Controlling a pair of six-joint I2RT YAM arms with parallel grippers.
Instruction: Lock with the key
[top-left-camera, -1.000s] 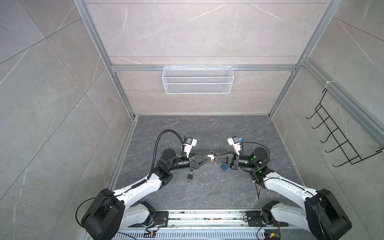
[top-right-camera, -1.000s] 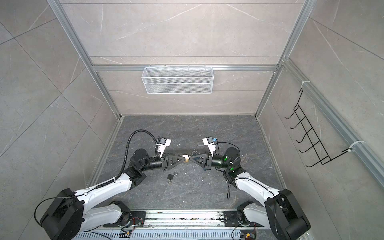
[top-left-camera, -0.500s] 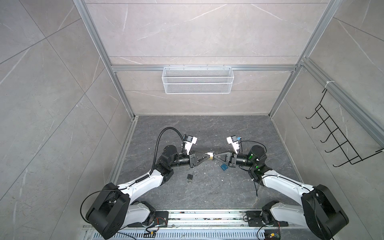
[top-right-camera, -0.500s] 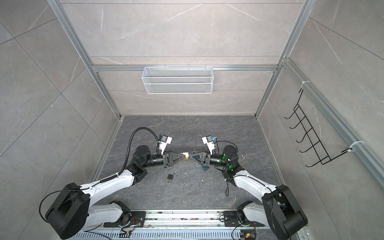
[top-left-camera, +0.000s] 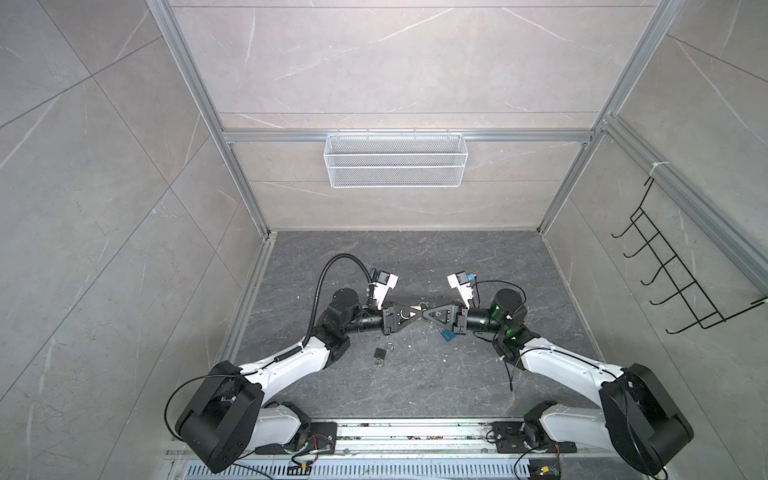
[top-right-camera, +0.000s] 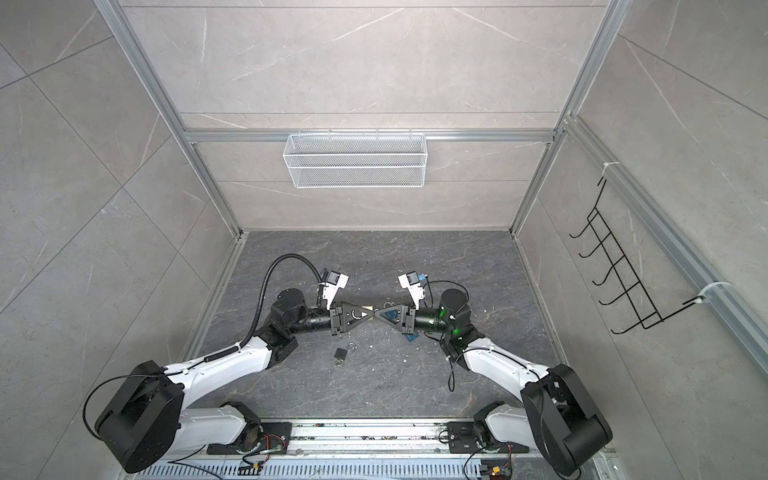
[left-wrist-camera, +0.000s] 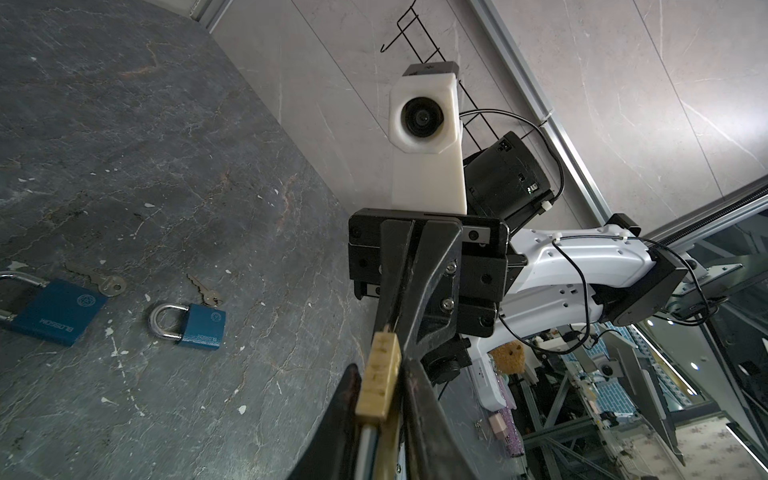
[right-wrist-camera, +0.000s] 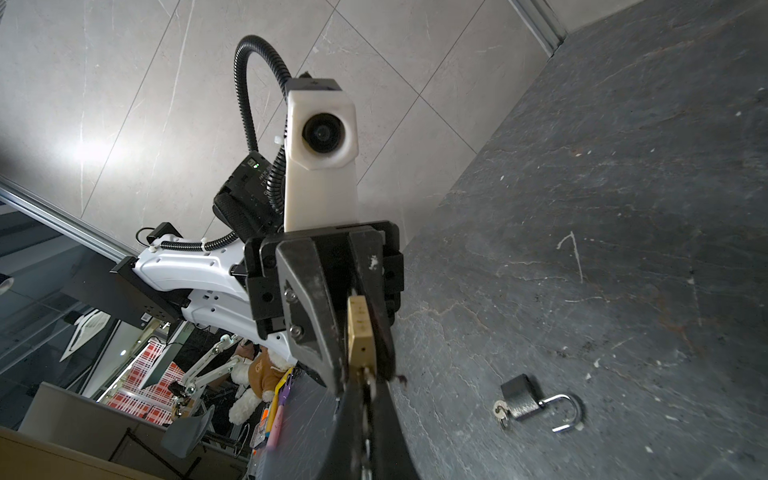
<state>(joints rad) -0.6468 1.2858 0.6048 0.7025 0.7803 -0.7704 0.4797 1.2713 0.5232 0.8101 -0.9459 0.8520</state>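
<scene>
The only word that reads clearly is "BLOSSOM", printed in pale letters beside a small round emblem on the body of the larger blue padlock (left-wrist-camera: 52, 311), which lies on the bench (left-wrist-camera: 166, 166); it appears upside down in the left wrist view. The smaller blue padlock (left-wrist-camera: 202, 326) carries a similar line of print and emblem, probably the same brand, though it is too small to make out. Stamped marks on the edge of the brass padlock (left-wrist-camera: 379, 376) and a label on the left arm's black motor housing (right-wrist-camera: 249, 178) are illegible.
</scene>
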